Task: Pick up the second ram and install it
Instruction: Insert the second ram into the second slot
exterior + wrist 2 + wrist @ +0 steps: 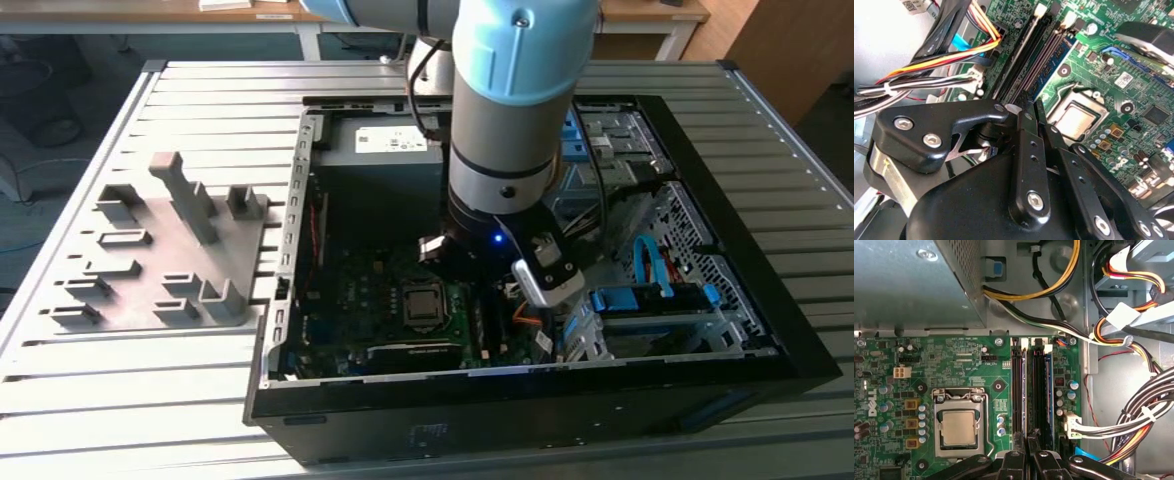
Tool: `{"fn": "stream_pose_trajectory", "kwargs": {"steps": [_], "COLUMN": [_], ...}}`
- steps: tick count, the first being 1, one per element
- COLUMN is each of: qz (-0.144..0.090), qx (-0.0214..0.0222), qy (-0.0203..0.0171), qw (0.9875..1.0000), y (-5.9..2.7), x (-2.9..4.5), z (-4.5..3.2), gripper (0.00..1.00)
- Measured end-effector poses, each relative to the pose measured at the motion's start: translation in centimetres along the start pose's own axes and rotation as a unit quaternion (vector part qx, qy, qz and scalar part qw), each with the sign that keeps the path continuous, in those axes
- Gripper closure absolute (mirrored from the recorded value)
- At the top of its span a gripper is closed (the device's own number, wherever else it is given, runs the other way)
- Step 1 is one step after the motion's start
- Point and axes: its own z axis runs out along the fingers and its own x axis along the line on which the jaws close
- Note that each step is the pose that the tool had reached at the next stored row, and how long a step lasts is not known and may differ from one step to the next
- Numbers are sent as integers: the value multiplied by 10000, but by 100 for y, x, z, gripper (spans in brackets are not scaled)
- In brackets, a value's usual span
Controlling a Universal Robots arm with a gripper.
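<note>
My gripper [483, 285] is low inside the open computer case [441, 385], over the memory slots [1040, 390] beside the processor socket [956, 427]. In both wrist views its black fingers [1013, 460] are drawn close together. The gripper [1027, 437] [1033, 106] is shut on a thin strip seen edge-on, the second ram [1024, 400]. This ram runs along the slot line, and I cannot tell how deep it sits. The gripper body hides its near half.
A grey slotted holder block [174, 250] lies on the table at the exterior view's left. Bundled cables [1134, 420] and the power supply box [909, 285] crowd the slots. Drive bays with blue parts [654, 295] fill the case's other side.
</note>
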Motion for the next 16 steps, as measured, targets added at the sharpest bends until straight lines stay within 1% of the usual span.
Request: {"fn": "stream_pose_trajectory", "kwargs": {"steps": [3,5,8,16], "qz": [10,63,76,76], "qx": [5,16,31,36], "qy": [0,-2,-3,-3], "qw": [10000,10000,10000,10000], "y": [1,1,0,18], "x": [1,1,1,1], "z": [2,4,4,41], "gripper": [86,86,86,86]}}
